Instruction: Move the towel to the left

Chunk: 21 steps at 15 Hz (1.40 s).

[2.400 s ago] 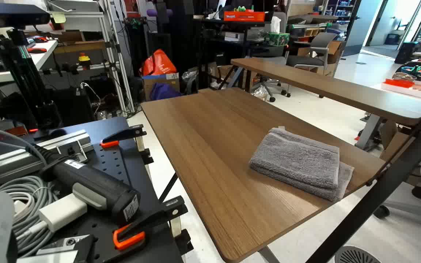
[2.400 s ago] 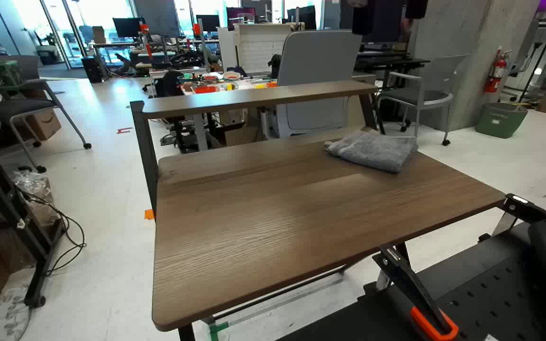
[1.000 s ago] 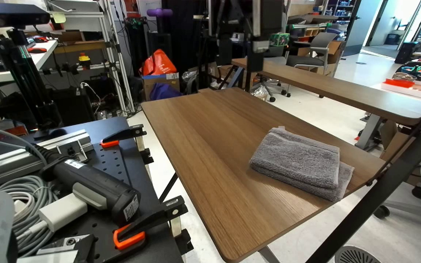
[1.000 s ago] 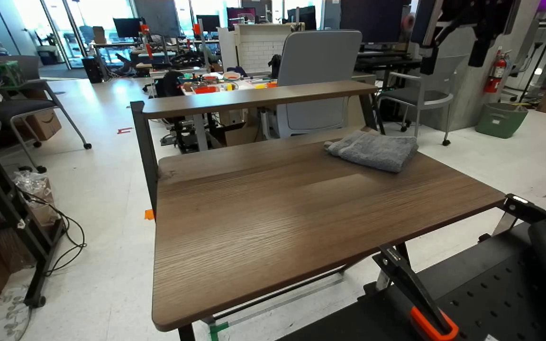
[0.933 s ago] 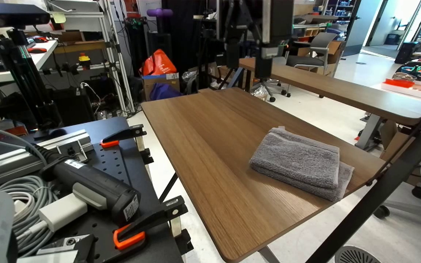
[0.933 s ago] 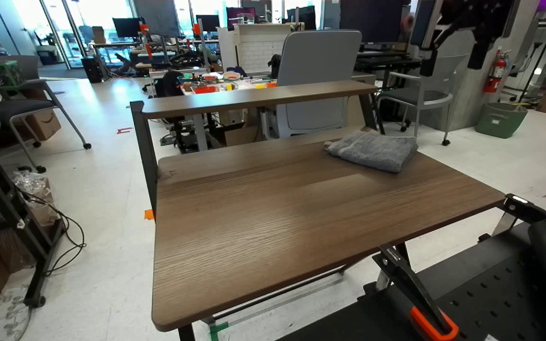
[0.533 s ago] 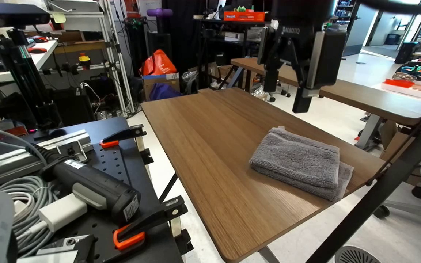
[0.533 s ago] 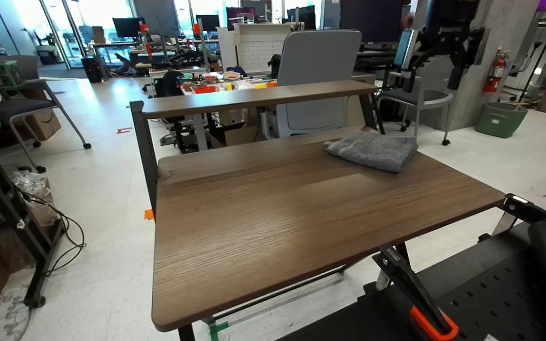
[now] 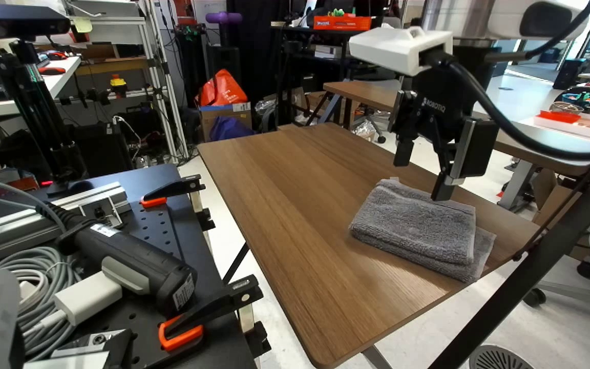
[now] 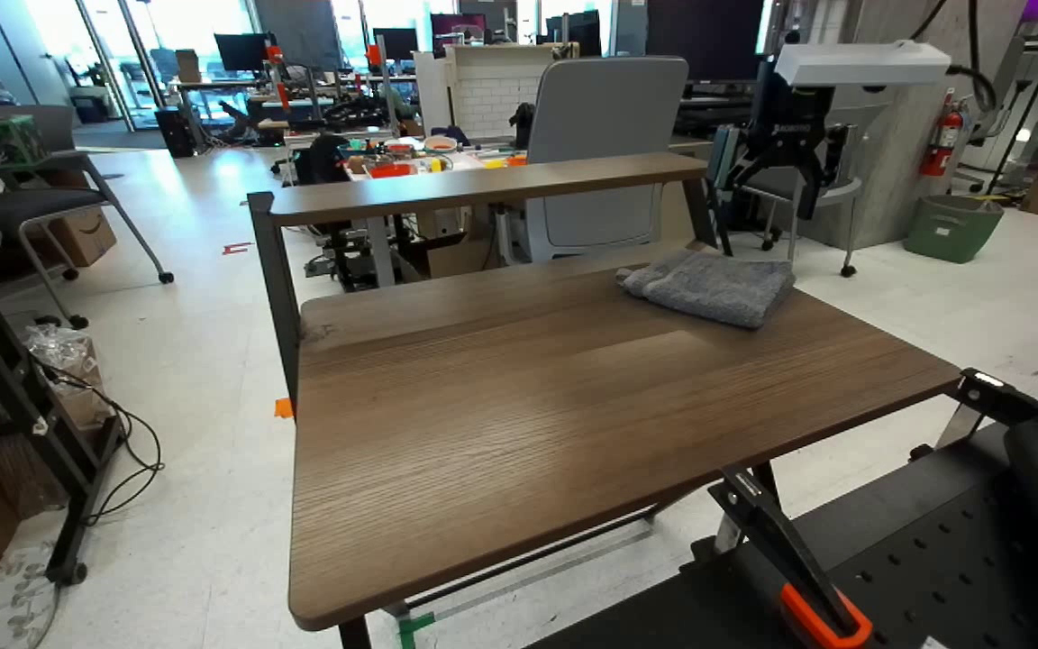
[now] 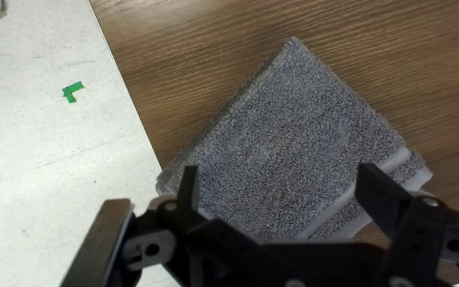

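The towel [image 11: 285,143], grey and folded, lies on the brown tabletop [image 9: 274,195], below the gripper [image 9: 422,173] and apart from it. The fingers [image 11: 190,183] stand wide — in the wrist view the towel shows between them and stretches out past their tips, its pale-banded side passing behind one finger and a corner showing just outside the other. Outward of that latter finger, past the tabletop's edge, is pale floor [image 11: 54,139] with a green mark [image 11: 72,88].

Brown tabletop [image 9: 285,205], wood-grain, w/ rounded corners; raised shelf [image 10: 483,187] along one side. Directly on tabletop: grey towel [image 11: 285,151], folded, approx. rect., lying askew, 1 corner at edge (cf. wrist view).
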Available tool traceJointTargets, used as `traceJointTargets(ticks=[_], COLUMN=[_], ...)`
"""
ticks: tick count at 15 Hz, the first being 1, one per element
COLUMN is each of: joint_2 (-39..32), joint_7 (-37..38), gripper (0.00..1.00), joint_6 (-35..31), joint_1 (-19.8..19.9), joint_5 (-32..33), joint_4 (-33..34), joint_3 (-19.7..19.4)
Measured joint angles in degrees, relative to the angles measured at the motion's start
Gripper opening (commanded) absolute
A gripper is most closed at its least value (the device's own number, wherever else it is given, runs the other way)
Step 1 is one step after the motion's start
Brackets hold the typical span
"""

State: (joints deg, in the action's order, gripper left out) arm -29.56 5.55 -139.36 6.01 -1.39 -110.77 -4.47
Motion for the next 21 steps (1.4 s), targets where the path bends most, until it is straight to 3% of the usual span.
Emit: traceJointTargets(ticks=[10,21], joint_2=[-12.4,-18.4], joint_7=[1.6,3.8], gripper=[1.0,1.0], joint_6=[-0.2,-0.3], joint_1=[-0.4,-5.6], joint_5=[-0.7,-0.4], joint_4=[10.5,15.5], joint_3=[0.5,0.5])
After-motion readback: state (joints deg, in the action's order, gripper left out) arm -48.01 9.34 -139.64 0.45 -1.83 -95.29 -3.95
